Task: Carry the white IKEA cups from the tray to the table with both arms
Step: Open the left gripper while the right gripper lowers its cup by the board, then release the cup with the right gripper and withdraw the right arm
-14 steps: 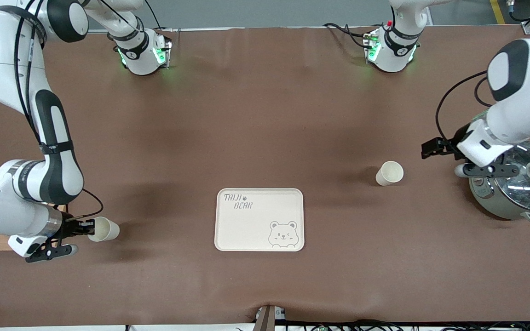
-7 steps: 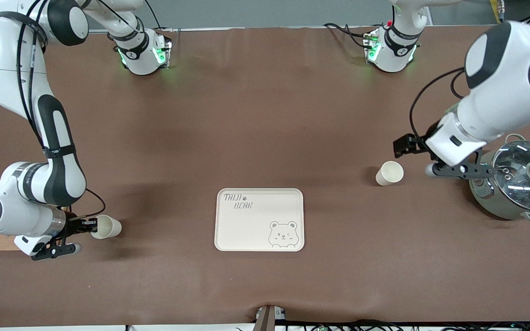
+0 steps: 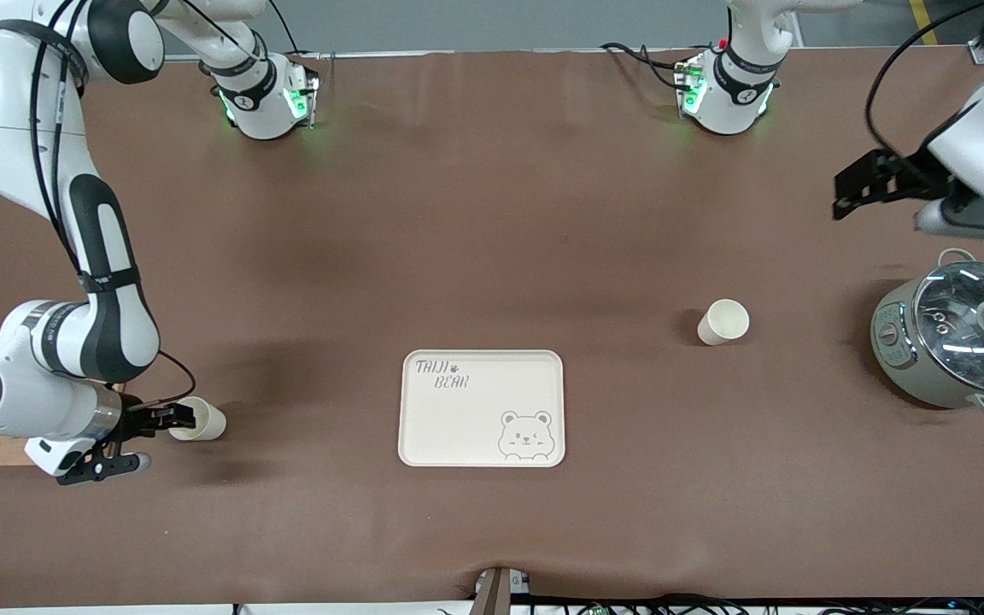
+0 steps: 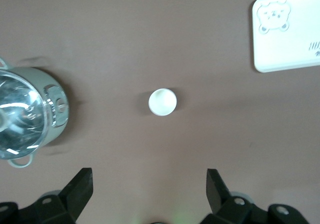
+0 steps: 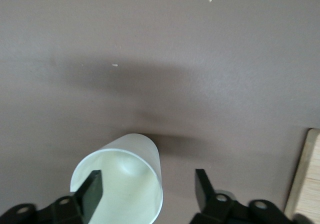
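Brown cloth covers your table (image 3: 492,213). At the lower left of the front view your right gripper (image 3: 169,418) stands with fingers spread, one finger inside the rim of a white cup (image 3: 200,420) that stands on the cloth. At the upper right your left gripper (image 3: 852,190) hangs over bare cloth, fingers wide and holding nothing. Your second cup (image 3: 723,322) stands upright right of centre, between the bear tray (image 3: 482,408) and the lidded pot (image 3: 953,342).

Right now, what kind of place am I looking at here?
Probably a robot lab or test bench: two arms bolted along a brown-covered table, staged props like a bear-printed tray and a lidded pot, cables along the edge.
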